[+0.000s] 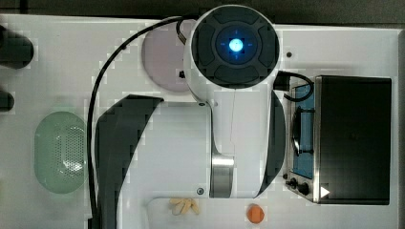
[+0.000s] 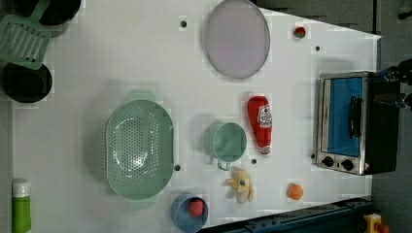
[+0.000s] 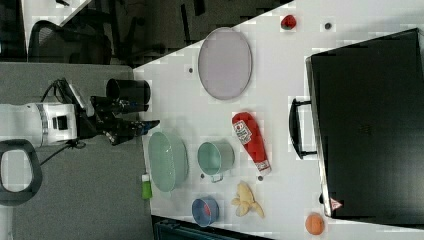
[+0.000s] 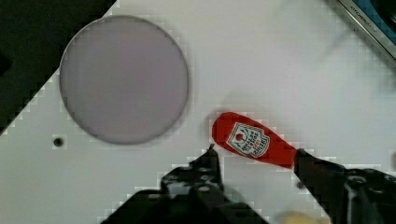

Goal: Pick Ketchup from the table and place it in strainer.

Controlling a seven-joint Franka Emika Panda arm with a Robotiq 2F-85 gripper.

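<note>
The ketchup [image 2: 260,124] lies on its side on the white desk [image 2: 121,58], between the pale green cup [image 2: 226,141] and the toaster oven [image 2: 352,121], its white cap toward the left view's bottom. In the wrist view the pincer [image 4: 254,154] hangs above the desk with its black fingers [image 4: 208,161] spread apart and nothing grasped, the red bottle [image 4: 254,142] seen in the gap between them. The mint-green strainer [image 2: 140,148] sits beyond the cup, on the left view's left, well apart from the bottle.
</note>
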